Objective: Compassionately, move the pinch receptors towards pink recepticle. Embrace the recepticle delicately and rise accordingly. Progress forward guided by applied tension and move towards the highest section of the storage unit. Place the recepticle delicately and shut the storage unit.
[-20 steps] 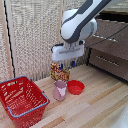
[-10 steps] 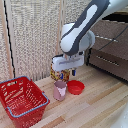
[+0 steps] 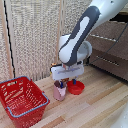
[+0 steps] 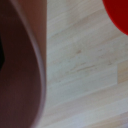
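Red wire basket [image 3: 22, 100] on the wooden tabletop [image 3: 95, 107], at the exterior view's left. Blue-grey rim band, open mesh sides; nothing can be made out inside it.

Red bowl [image 3: 76, 88], low and flat, on the tabletop just beside the pink cup on its exterior-view right side. Contents not visible. In the wrist view a curved red edge [image 4: 118, 15] shows in one corner, well apart from the cup wall.

Pink cup [image 3: 59, 92] upright on the tabletop, between basket and bowl. Pale pink, taller than wide, slightly tapered toward the base. In the wrist view its wall [image 4: 27, 65] fills about a third of the picture as a blurred pink-brown curve, very close to the lens, with the pale wood planks beside it.

End effector [image 3: 61, 83]: white wrist block low over the cup, dark blue-tipped fingers [image 3: 62, 84] reaching down over the cup and the bowl. One finger appears to be at the cup's rim, the other over the red bowl; both show below the block. They are wide apart; cannot tell whether they actually touch the cup.

Brown chest of drawers [image 3: 107, 50] at the exterior view's right, behind the arm. Silver bar handles [image 3: 106, 62] on the fronts. Which drawer is uppermost is partly masked by the arm.
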You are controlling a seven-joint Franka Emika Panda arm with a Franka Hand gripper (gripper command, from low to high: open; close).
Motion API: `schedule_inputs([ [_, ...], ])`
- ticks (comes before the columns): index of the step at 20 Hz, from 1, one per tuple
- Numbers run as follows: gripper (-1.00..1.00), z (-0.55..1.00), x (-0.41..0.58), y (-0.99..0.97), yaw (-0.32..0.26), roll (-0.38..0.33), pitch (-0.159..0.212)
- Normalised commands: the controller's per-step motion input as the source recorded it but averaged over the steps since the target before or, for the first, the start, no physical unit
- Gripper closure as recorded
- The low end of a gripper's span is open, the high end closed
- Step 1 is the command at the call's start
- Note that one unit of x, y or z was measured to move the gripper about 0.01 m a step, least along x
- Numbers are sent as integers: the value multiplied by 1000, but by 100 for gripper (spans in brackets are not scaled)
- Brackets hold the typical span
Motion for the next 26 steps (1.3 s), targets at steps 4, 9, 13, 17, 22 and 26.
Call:
schedule_inputs([
  [4,100,-241,6,474,55,-164,2],
  [9,100,-116,9,203,65,-72,14],
  [13,100,-65,6,104,50,-41,34],
  [17,100,-62,0,2,104,-25,3],
  [22,100,112,50,-7,41,0,24],
  [26,100,560,182,-79,0,0,50],
])
